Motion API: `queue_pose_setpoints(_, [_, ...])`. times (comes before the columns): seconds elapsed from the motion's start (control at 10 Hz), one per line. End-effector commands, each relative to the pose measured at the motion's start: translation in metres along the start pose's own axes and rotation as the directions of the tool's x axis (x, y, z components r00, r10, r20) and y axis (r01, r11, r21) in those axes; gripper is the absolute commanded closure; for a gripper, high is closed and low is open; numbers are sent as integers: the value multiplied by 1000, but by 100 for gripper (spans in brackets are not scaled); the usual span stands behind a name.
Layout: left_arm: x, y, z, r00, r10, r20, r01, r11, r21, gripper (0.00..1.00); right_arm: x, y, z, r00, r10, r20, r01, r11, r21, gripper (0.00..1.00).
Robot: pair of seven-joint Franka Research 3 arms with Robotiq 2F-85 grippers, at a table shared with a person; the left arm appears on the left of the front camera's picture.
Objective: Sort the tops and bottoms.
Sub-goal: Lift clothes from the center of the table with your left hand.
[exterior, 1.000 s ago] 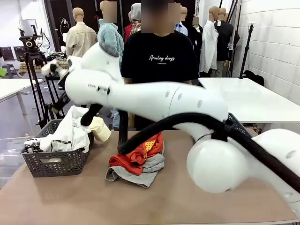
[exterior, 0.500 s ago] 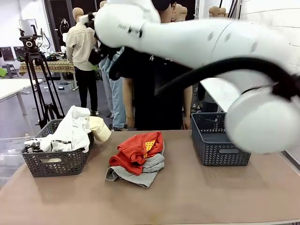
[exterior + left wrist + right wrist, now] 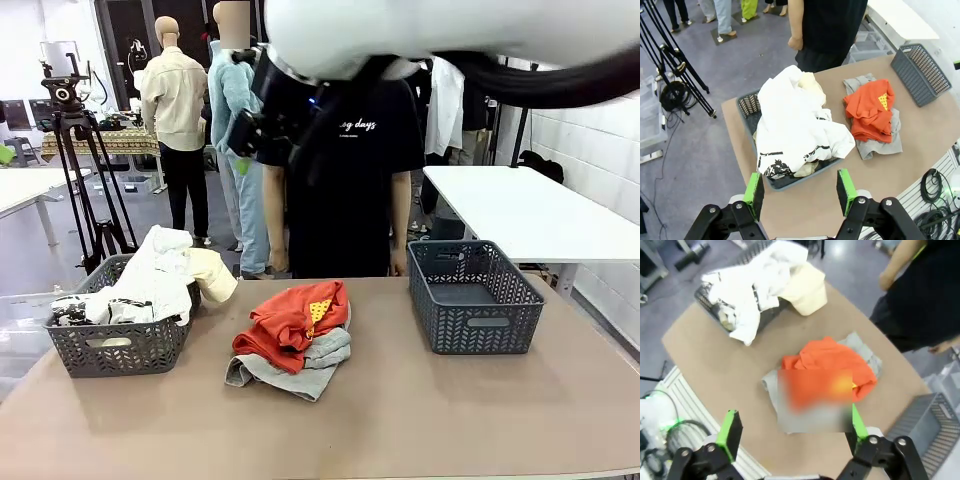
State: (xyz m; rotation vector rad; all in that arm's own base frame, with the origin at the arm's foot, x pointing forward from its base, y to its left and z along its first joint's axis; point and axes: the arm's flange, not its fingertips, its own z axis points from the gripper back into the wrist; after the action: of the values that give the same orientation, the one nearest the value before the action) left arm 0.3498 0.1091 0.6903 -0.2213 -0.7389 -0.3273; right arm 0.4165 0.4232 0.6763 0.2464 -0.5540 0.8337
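Both jaws high over the bench, spread and empty.
Left jaws: green pads (image 3: 754,192) well apart, nothing between them. Straight ahead, well off, a dark basket (image 3: 747,105) holds the white T-shirt (image 3: 795,125) with black print, heaped over the rim, with the cream top (image 3: 812,85) at its far side. The orange-red top (image 3: 870,107), yellow patch up, lies beside the basket toward the picture-right pad, on a grey garment (image 3: 880,147); a second basket (image 3: 920,72) sits farther that way. Right jaws: pads (image 3: 730,432) spread wide, gripping nothing; the orange-red top lies ahead between them, nearer the picture-right pad. A person (image 3: 345,210) in a black T-shirt stands at the far edge of the bench (image 3: 420,420).
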Motion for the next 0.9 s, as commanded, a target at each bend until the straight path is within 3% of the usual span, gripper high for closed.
queue_pose_setpoints(0.0, [-1,-1,0,1000,-1,-9,1,1000,1,24,42,-7,-17,1000,29,-8,-28,999,28,0])
queue_pose_setpoints(0.2, [-1,-1,0,1000,-1,-9,1,1000,1,24,42,-7,-17,1000,29,-8,-28,999,28,0])
queue_pose_setpoints(0.3, [-1,-1,0,1000,-1,-9,1,1000,1,24,21,-5,-12,1000,6,7,-6,1000,19,0])
queue_pose_setpoints(0.5, [-1,-1,0,1000,-1,-9,1,1000,1,24,-34,-76,37,973,-228,25,229,972,-55,0])
queue_pose_setpoints(0.8, [-1,-1,0,1000,-1,-9,1,1000,1,24,-124,-139,88,901,-433,-3,432,900,-47,0])
